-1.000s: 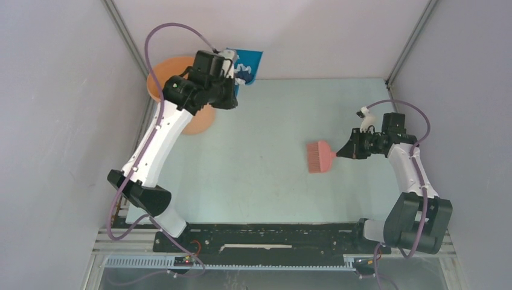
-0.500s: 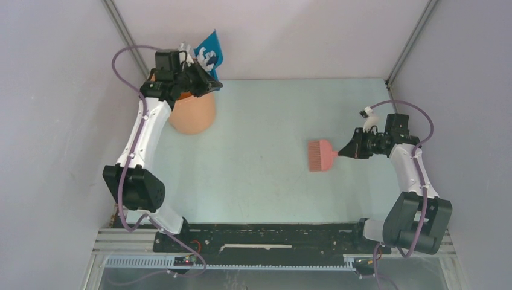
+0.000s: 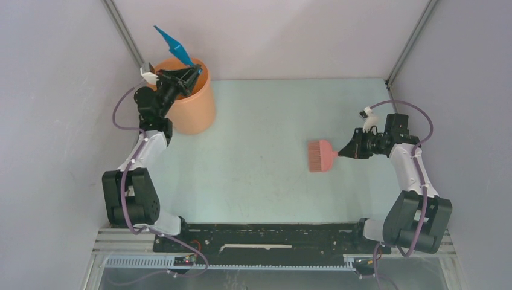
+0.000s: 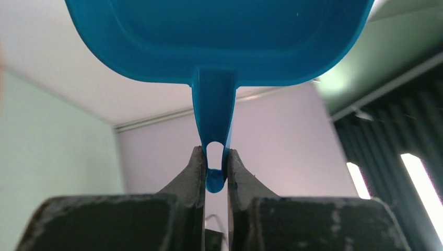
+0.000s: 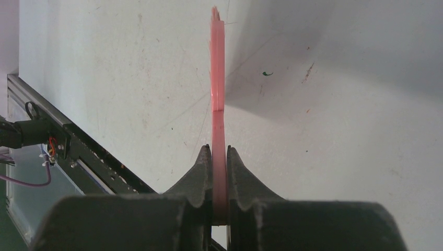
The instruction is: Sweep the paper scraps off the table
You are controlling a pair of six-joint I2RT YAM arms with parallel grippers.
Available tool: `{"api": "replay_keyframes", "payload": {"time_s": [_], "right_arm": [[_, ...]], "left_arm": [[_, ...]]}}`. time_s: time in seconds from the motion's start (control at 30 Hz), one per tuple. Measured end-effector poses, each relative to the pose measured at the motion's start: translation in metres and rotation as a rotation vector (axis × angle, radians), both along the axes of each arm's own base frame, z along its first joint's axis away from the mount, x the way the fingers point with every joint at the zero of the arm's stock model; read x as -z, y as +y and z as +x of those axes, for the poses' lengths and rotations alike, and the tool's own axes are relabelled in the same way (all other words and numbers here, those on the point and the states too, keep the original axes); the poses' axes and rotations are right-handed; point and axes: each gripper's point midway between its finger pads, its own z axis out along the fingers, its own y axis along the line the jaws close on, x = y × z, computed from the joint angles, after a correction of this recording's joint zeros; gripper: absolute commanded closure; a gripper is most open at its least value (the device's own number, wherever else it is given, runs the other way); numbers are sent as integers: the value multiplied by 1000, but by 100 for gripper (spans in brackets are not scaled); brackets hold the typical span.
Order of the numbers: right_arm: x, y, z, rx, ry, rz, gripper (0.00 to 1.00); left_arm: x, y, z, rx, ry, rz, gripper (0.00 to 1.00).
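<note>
Now, you are at the tipping step. Your left tool (image 4: 214, 157) is pinched onto the thin looped handle of the blue plastic dustpan (image 4: 219, 36). The pan stands steeply on edge above the orange round bucket (image 3: 202, 109) at the far-left corner of the pale mint-green matte table (image 3: 265, 121).

To do this well, I judge you should hold the pan's open lip over the bucket's mouth rather than its rim. Tilt it until the smooth inside sheds everything. Light crumpled paper can cling or flutter, so a gentle shake should beat a fast swing. The grip sits on a narrow, slick plastic tab, so the pan may pivot between the fingers if jerked.

No paper scraps show anywhere on the table. The bucket's inside is hidden, so you cannot tell whether they have landed in it.

Your right tool (image 5: 219, 157) is clamped on the flat handle of the pink fan-shaped brush (image 3: 320, 156). It hangs toward the right edge of the table with the bristles pointing left. Whether they touch the surface, I cannot tell. The table top is smooth and faintly scratched.
</note>
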Motion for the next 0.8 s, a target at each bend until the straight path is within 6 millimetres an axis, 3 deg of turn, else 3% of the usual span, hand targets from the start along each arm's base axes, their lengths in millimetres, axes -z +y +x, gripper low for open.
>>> {"api": "replay_keyframes", "payload": {"time_s": [0.17,0.4,0.6,0.8], "right_arm": [[0,0,0,0,0,0,100],[0,0,0,-2,0,-1,100],[1,0,0,-4,-1,-2,100],[2,0,0,-5,5,-2,100]], "left_arm": [[-44,2,-12,84,-180,-234,100],[-32,6,-13,153,-174,-386,100],[-43,5,-23,181,-220,-402,100],[-40,1,-25,199,-216,-380,100]]}}
